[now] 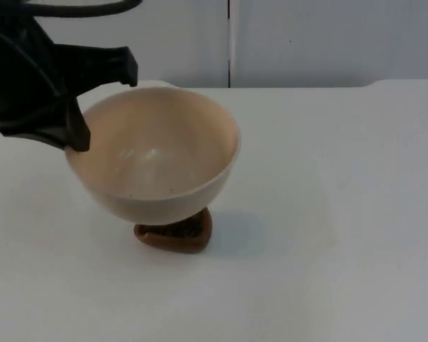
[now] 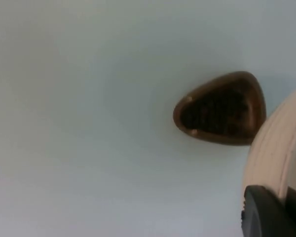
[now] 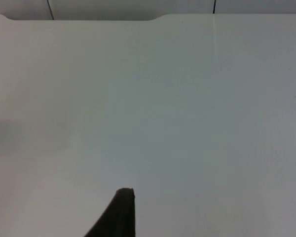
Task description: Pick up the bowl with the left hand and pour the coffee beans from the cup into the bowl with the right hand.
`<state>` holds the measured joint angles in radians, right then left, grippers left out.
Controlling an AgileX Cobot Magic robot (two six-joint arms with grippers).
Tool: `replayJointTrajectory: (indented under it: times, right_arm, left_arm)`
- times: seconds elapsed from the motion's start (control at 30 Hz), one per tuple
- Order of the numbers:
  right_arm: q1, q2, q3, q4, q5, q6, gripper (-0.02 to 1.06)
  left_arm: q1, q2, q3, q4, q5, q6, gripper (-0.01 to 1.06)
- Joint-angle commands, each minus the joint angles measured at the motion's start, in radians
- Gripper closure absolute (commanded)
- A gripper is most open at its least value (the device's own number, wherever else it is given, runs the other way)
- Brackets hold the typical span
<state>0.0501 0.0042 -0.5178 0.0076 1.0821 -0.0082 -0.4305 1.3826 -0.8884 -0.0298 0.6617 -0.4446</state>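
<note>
Your left gripper has its jaws clamped on the near-left rim of the cream bowl, holding it lifted above the white worktop. The bowl looks empty, tilted slightly toward the camera, and hangs directly over the small brown cup of coffee beans, which sits on the worktop partly hidden beneath it. From the left wrist you see the cup full of dark beans, with the bowl's rim beside a black fingertip. Your right gripper waits over bare worktop; you cannot tell how its jaws stand. The risk, judged from here: the bowl blocks the right arm's path to the cup, so a reach could knock either, and a one-sided rim grip may slip once beans land.
</note>
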Motion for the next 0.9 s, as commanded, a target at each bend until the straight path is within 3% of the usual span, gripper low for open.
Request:
replayJointTrajectory:
  times: [0.0,0.57,0.8,0.87]
  right_arm:
    - [-0.006,-0.004,0.003,-0.002,-0.002,-0.007,-0.01]
    - [-0.006,-0.004,0.003,0.03,-0.004,-0.007,-0.01]
    - [-0.006,-0.004,0.001,0.031,-0.007,-0.007,-0.01]
    - [-0.006,-0.004,0.001,0.036,-0.007,-0.007,-0.01]
  left_arm:
    - [0.002,-0.046,0.023,-0.013,-0.02,-0.009,1.05]
    - [0.002,-0.176,0.035,0.072,0.056,-0.012,1.05]
    - [0.002,-0.186,0.035,0.217,0.174,-0.24,1.05]
    - [0.002,-0.196,0.035,0.228,0.179,-0.247,1.05]
